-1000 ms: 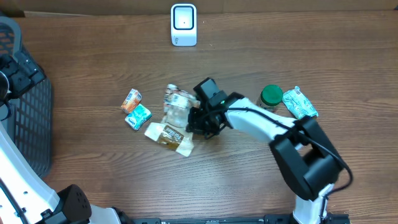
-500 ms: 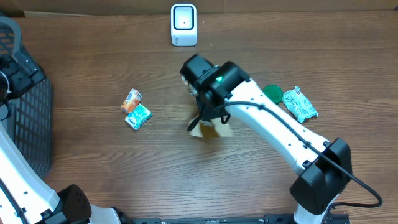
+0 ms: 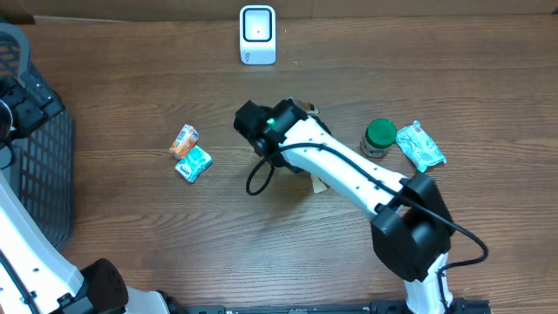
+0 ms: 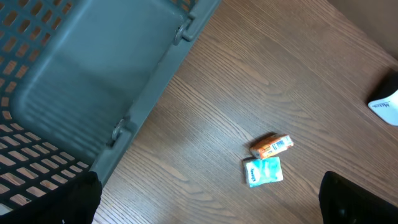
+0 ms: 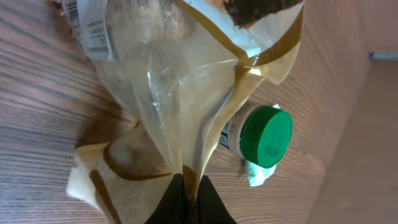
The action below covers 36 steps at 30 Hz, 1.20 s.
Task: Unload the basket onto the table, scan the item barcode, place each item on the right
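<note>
Presently: right gripper (image 5: pixel 189 198), clenched on one edge of a clear-and-brown snack bag (image 5: pixel 180 93). The bag is held at the middle of the table (image 3: pixel 131 244), with a white printed label (image 5: pixel 89 28) at its 11 o'clock corner in the wrist view. Overhead, from the gripper:
- Green-lidded jar (image 3: pixel 380 135) at 3 o'clock, with a teal packet (image 3: pixel 420 146) just beside it, further out.
- Scanner (image 3: pixel 257 35) at 12 o'clock, well apart.
- Orange packet (image 3: pixel 184 139) and second teal packet (image 3: pixel 195 163), side by side, at 9 o'clock.

Left gripper (image 4: pixel 211 202): jaws wide, empty, near the grey basket (image 4: pixel 93 74).

Mock shop checkout on a lab bench, white barcode scanner (image 3: pixel 257 35), grey shopping basket (image 4: pixel 93 74), packaged snacks (image 3: pixel 193 163), wood-grain table (image 3: pixel 131 235)
</note>
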Motion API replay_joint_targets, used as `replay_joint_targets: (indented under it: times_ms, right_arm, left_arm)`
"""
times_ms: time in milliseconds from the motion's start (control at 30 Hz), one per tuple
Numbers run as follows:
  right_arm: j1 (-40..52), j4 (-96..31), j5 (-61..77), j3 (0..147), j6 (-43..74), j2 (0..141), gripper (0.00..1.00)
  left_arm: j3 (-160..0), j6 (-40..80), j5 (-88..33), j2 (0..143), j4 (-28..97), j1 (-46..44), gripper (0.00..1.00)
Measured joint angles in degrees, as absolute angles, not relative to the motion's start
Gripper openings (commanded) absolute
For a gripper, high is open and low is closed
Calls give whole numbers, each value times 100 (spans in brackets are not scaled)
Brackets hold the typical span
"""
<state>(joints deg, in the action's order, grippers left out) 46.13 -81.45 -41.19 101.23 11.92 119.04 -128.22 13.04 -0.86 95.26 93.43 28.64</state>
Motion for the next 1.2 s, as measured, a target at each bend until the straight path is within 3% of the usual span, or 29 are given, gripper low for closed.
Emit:
replay_joint_targets:
  times_ms: [300,400,467,567,733,867,933,1200]
  right_arm:
    - [5452,-8018,-4038,10123,1063,11924,5]
    - [5765,-7983,-3876,10123,1048,11944,11]
    - [5940,-7970,-3785,10125,1052,11959,22]
    - [6125,-7961,-3592,10123,1052,11963,52]
    - [6252,-7701,-2921,10123,1072,11966,77]
    - [6084,-7411,-2292,10123,1035,11966,80]
    - [5793,-7349,-1837,10127,1094,11966,76]
    - [3826,-7673,200,10141,1286,11966,75]
  left_arm:
    - [-12822,1306,-86,9526,9343,2864,100]
    - [-12822,1306,-86,9526,9345,2864,99]
    - [-12822,1306,-86,9526,9345,2864,100]
    - [-12822,1306,-89,9526,9345,2864,99]
    - [-12822,1306,-86,9526,9343,2864,100]
    - [-12822,1306,-86,9526,9343,2864,100]
    - [-12822,1306,-89,9526,9345,2864,99]
    - [-12822,1306,-86,9526,9345,2864,100]
